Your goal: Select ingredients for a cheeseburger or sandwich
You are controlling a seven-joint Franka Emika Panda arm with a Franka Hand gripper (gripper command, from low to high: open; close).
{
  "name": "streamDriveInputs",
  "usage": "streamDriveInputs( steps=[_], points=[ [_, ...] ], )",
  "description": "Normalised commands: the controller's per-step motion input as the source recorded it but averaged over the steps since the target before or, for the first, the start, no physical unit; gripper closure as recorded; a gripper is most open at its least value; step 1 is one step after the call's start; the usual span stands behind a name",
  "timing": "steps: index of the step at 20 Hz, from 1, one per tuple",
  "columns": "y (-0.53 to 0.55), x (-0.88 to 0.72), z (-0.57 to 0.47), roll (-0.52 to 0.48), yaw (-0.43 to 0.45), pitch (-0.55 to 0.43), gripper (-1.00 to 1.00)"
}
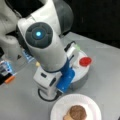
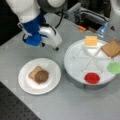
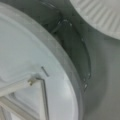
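1. The tool hangs above the grey worktop in a front view, just beside the left rim of the divided tray; it is fully open. It holds nothing that shows.
2. In a front view the arm's white and blue wrist stands over the near edge of the divided tray.
3. The wrist view looks down on the tray's rim and its ribs, with the edge of the white plate at the far right corner; the tool itself does not show there.
4. In the tray, in a front view, lie the ingredients: a yellow cheese square at the far side, a tan bread square to the right, a green piece at the right rim, and a red disc at the near side. Each sits in its own compartment.
5. The red disc also shows in a front view, right of the arm.
6. The white plate stands left of the tray, near it, not touching it.
7. On the plate rests the sandwich: a bread square as base with the brown patty on top.
8. The patty and plate show in both front views.
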Motion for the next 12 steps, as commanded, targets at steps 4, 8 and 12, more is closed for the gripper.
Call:
streamDriveInputs(
  steps=[4, 8, 12],
  points=[
    [0.55, -0.65, -0.03, -0.486, -0.139, -0.247, -1.0],
    [0.39, -0.42, -0.08, -0.421, -0.067, -0.212, -1.0],
    [0.21, -0.18, -0.13, -0.305, -0.014, -0.154, -1.0]
  ],
)
